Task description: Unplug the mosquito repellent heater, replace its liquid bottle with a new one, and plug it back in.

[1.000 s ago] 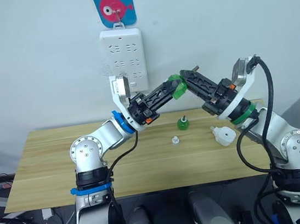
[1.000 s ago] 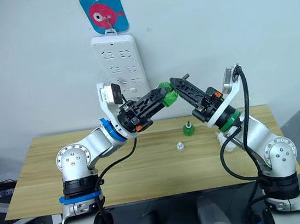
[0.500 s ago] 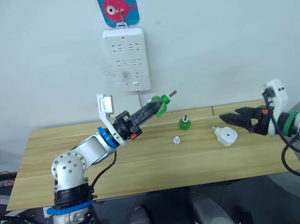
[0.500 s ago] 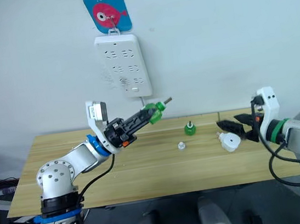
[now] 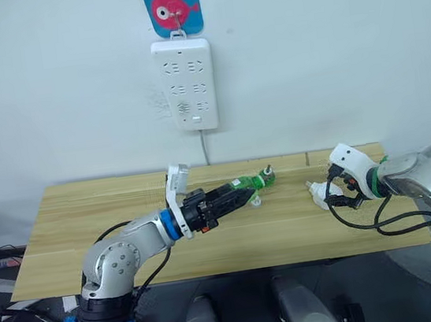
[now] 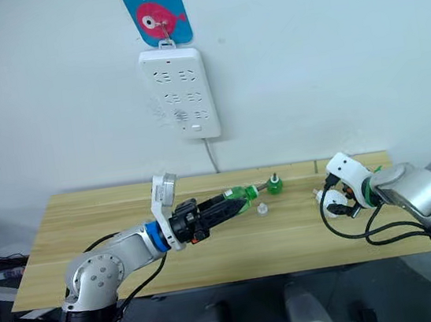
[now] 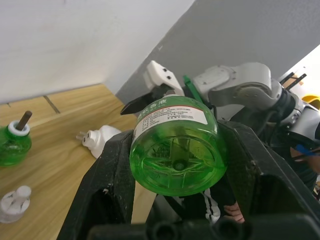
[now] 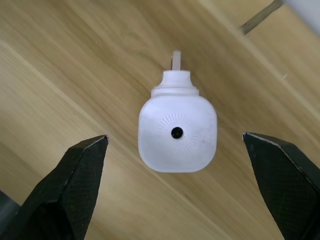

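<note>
Holding a green bottle (image 7: 175,145) by its body, the left gripper (image 5: 240,196) is reaching level well above the table (image 5: 89,225), and the bottle's neck is pointing toward a second green bottle (image 5: 265,177) standing near a small white cap (image 6: 262,209). The right gripper (image 8: 172,185) is hanging wide open above the heater (image 8: 177,132), which is lying unplugged on the wood. The step in hand is probably fitting the held bottle, so next the right fingers must be closing on the heater. Half a second ago both arms were higher and the right one was further from the heater.
</note>
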